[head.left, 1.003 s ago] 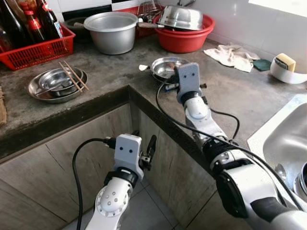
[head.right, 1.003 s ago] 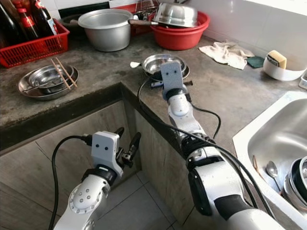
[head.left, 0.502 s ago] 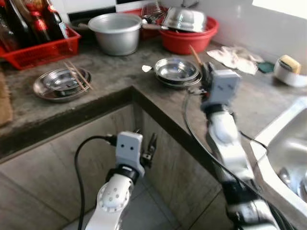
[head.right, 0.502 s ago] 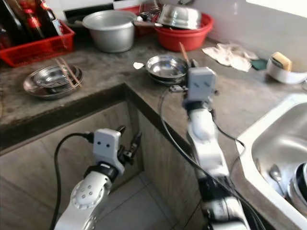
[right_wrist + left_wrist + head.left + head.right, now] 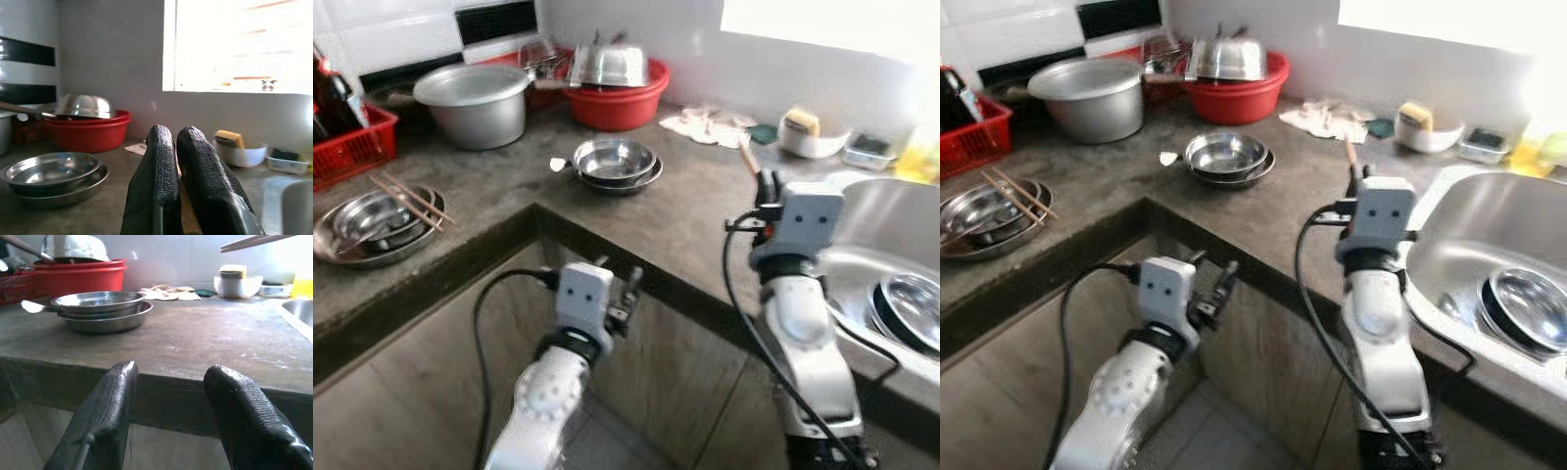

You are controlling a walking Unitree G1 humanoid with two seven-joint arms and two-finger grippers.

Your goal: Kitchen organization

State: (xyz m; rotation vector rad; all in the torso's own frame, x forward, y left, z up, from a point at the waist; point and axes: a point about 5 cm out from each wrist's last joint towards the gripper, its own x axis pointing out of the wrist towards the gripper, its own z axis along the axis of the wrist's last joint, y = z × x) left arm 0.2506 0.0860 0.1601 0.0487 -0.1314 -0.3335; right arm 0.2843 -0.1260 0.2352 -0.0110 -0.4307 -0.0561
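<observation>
I have the right gripper (image 5: pixel 1359 176) raised above the grey counter (image 5: pixel 685 211), just beside the sink (image 5: pixel 1489 230), its two black fingers (image 5: pixel 164 181) pinched tight on a pair of wooden chopsticks (image 5: pixel 747 155) that stick up past the wrist and lean away from me. In the right wrist view a sliver of wood (image 5: pixel 187 215) sits between the pads. My left gripper (image 5: pixel 628 294) is held just out from the counter edge at about counter-top height, fingers (image 5: pixel 102 416) spread apart with nothing between them. On the counter I see two stacked steel dishes (image 5: pixel 614 163) near the corner, and further left another steel dish (image 5: pixel 984 217) with a second pair of chopsticks (image 5: pixel 1016 195) laid across it. Behind sit a grey pot (image 5: pixel 475 103), a red basin (image 5: pixel 619 103) holding an upturned steel bowl (image 5: pixel 1226 57), a crumpled cloth (image 5: pixel 1325 118) and a white bowl with a sponge (image 5: pixel 806 132). A steel bowl (image 5: pixel 1528 308) rests in the sink
</observation>
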